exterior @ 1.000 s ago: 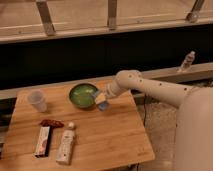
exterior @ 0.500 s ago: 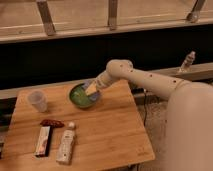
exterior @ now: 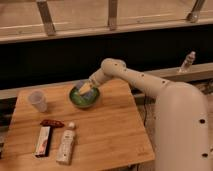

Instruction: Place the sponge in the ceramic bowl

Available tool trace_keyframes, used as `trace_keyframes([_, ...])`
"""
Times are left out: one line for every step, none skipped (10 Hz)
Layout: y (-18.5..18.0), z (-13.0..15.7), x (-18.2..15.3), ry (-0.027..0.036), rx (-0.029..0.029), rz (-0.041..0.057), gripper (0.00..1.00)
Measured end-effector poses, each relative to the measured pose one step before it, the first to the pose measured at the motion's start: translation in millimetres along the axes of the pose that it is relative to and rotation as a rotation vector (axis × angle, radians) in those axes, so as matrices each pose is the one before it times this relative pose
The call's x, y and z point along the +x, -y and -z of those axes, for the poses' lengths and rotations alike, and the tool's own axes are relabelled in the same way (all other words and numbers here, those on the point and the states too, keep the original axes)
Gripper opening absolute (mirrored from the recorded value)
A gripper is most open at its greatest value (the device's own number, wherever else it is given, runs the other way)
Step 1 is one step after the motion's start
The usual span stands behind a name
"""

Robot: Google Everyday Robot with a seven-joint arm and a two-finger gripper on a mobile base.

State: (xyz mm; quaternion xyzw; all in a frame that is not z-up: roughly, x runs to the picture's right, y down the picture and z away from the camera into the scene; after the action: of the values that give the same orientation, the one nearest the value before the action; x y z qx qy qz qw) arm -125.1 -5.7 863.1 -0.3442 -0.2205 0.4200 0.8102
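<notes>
Gripper (exterior: 88, 85) hangs over the green bowl (exterior: 84, 104), reaching in from the upper right along the white arm. A pale soft sponge (exterior: 83, 90) sits right at its tip, inside the bowl's outline, with its long side roughly in line with the arm. Can't tell if the gripper pinches it or has let go, or if the sponge touches the bowl floor. The bowl is glossy, round and shallow on a wooden table (exterior: 112, 135). A clear cup (exterior: 38, 100) stands to the left, and a white bottle (exterior: 66, 144) and flat box (exterior: 43, 142) lie near the front.

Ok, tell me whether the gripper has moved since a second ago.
Yes. The gripper has moved left, from beside the right rim of the ceramic bowl to above its middle.
</notes>
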Motion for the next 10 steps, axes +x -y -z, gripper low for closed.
trace_keyframes([-1.65, -1.35, -1.59, 0.00235, -0.00447, 0.00502, 0.02])
trace_keyframes([1.57, 1.41, 1.01, 0.00083, 0.00204, -0.00257, 0.01])
trace_keyframes([0.97, 1.04, 0.33, 0.00111, 0.00143, -0.00140, 0.06])
trace_keyframes([-1.16, -1.06, -0.66, -0.00082, -0.00153, 0.00170, 0.15])
trace_keyframes([-0.71, -0.76, -0.28, -0.00067, -0.00106, 0.00100, 0.23])
trace_keyframes([0.40, 0.37, 0.19, 0.00030, 0.00060, -0.00051, 0.36])
trace_keyframes([0.32, 0.32, 0.18, 0.00030, 0.00038, -0.00063, 0.46])
trace_keyframes([-0.37, -0.31, -0.21, -0.00025, -0.00045, 0.00054, 0.54])
trace_keyframes([0.15, 0.14, 0.12, 0.00005, 0.00019, -0.00023, 0.64])
trace_keyframes([0.09, 0.05, 0.07, 0.00005, 0.00008, -0.00018, 0.75])
